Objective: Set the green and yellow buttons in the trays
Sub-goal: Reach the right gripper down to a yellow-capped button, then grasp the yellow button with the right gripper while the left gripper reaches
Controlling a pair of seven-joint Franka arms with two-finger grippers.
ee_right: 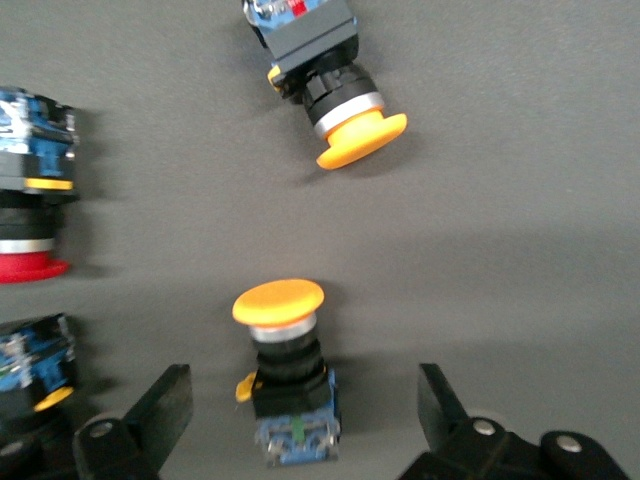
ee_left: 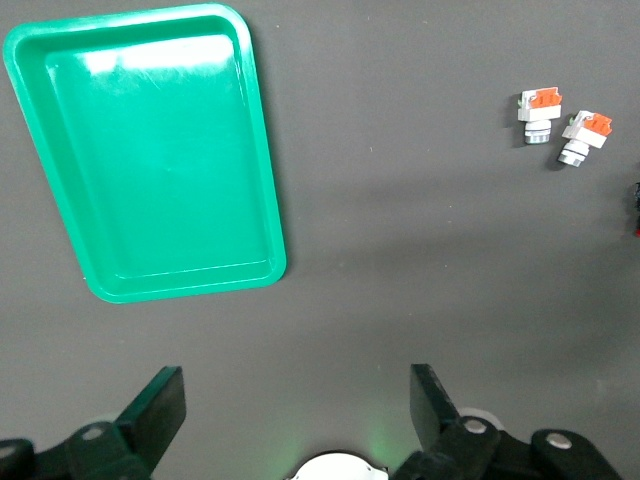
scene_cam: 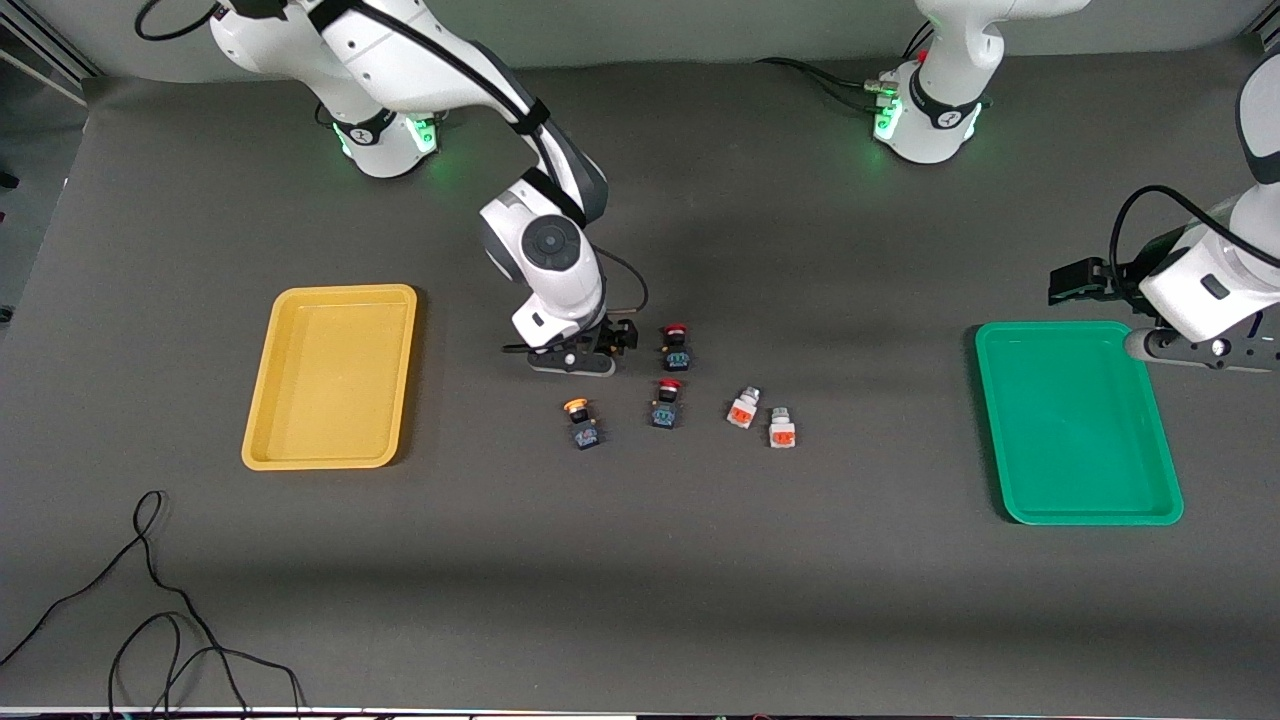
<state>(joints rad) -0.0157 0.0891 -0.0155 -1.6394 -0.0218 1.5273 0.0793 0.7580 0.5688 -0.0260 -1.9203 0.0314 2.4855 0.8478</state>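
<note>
Right tool (ee_right: pixel 300 420) low over the surface (scene_cam: pixel 640 560), fingers wide, straddling one yellow-capped button (ee_right: pixel 285 375), not gripping. Second yellow-capped button (scene_cam: pixel 582 423) lies nearer camera. My left tool (ee_left: pixel 290 420) open, empty, waiting by green tray (scene_cam: pixel 1075 425).

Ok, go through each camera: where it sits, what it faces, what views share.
Front view: high across the table, facing both arms' bases, yellow tray and green tray.
Left wrist view: looks down past the open left claw at the green tray and two white buttons, which the front view shares.
Right wrist view: looks down past the open right claw at a yellow-capped button.
</note>
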